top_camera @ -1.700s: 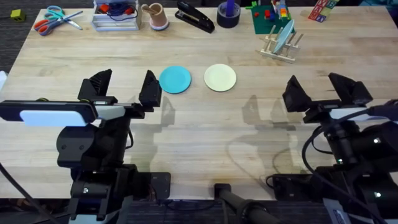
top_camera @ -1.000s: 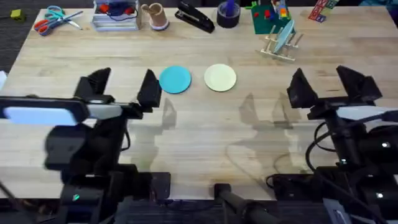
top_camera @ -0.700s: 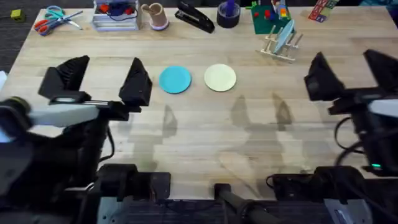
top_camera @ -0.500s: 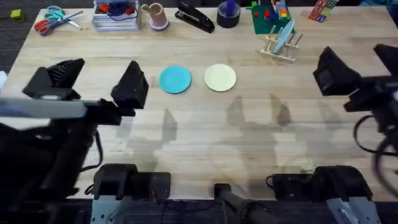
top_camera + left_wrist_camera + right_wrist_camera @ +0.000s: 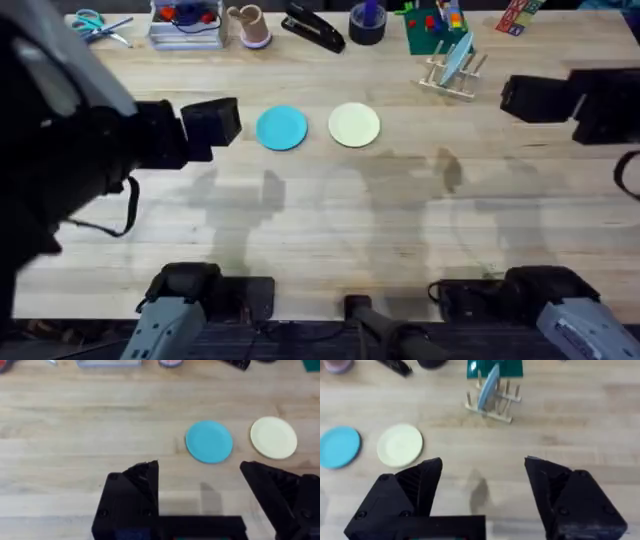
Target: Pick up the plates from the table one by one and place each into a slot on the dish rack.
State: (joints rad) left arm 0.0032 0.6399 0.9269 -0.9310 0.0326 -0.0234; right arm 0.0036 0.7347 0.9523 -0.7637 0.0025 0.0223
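Two plates lie flat side by side on the table (image 5: 330,230): a bright blue plate (image 5: 282,128) (image 5: 209,441) (image 5: 339,446) and a cream-yellow plate (image 5: 354,126) (image 5: 273,437) (image 5: 400,444). The wooden dish rack (image 5: 452,75) (image 5: 492,402) stands at the back right with a pale blue plate (image 5: 459,54) (image 5: 488,387) upright in a slot. My left gripper (image 5: 200,485) hangs open high over the table, short of the blue plate. My right gripper (image 5: 482,477) is open too, raised above bare wood nearer than the rack. Neither holds anything.
Along the back edge lie scissors (image 5: 88,25), a clear tray of supplies (image 5: 185,25), a cup (image 5: 250,25), a black stapler (image 5: 313,27), a dark round cup with a purple thing in it and a green board with toy blocks (image 5: 430,25). The left arm (image 5: 70,150) looms large and dark.
Both arms have risen toward the overhead camera and spread outward, the left one now large and blurred. Both grippers stay open. The plates and rack have not moved.
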